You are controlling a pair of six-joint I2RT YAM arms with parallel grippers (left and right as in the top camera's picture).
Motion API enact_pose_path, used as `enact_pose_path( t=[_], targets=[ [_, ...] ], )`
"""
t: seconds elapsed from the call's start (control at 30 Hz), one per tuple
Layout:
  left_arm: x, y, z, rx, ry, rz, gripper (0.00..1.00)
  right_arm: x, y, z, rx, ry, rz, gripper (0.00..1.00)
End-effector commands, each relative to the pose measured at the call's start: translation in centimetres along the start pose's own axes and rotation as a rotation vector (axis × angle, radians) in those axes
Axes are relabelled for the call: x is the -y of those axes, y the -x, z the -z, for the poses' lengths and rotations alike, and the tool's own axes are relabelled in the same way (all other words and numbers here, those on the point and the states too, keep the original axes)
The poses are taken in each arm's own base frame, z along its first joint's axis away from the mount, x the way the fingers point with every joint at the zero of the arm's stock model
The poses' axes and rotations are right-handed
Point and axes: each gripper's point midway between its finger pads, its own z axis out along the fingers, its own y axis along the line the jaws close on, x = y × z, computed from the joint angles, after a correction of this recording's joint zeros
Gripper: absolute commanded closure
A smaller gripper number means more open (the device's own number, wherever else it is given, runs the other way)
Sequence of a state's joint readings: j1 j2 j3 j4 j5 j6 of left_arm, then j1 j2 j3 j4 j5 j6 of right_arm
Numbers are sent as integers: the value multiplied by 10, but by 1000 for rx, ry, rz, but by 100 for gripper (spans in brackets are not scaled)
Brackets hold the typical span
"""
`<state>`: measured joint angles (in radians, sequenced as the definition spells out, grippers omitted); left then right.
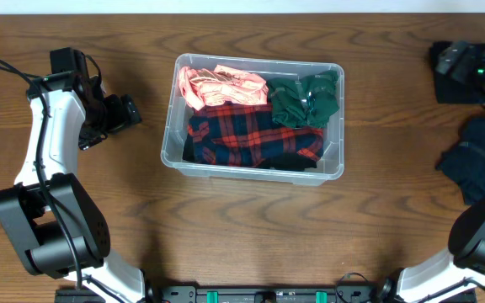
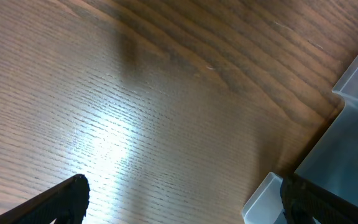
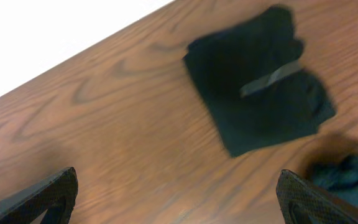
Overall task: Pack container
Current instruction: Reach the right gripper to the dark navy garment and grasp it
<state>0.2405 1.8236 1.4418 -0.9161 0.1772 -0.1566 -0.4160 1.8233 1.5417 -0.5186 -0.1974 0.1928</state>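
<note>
1. No txt, brand, nr or sign was legible in any view.
2. Right wrist view: grey strip (image 3: 271,79) on dark cloth (image 3: 248,124) was blurred; couldn't tell if it bore print.

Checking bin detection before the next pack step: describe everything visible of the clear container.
The container is a clear plastic rectangular bin with rounded corners and a rim, upright and open-topped on the wooden table, near centre. It holds a pink garment far-left, a green garment far-right, and a red-navy plaid shirt in front. No lid visible; nothing else touches it.
</note>
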Motion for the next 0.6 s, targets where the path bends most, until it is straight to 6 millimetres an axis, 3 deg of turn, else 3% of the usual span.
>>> enact_pose_path(
  t=[0.0, 0.2, 0.57],
  targets=[
    [-3, -2, -2, -7, 8, -1, 2, 20, 1, -17, 0, 32, 31, 1],
    [-3, -2, -2, -7, 7, -1, 2, 69, 1, -52, 21, -12, 35, 5],
    [-3, -2, -2, -7, 7, -1, 2, 108, -22, -119, 27, -36, 63, 7]
  ],
)
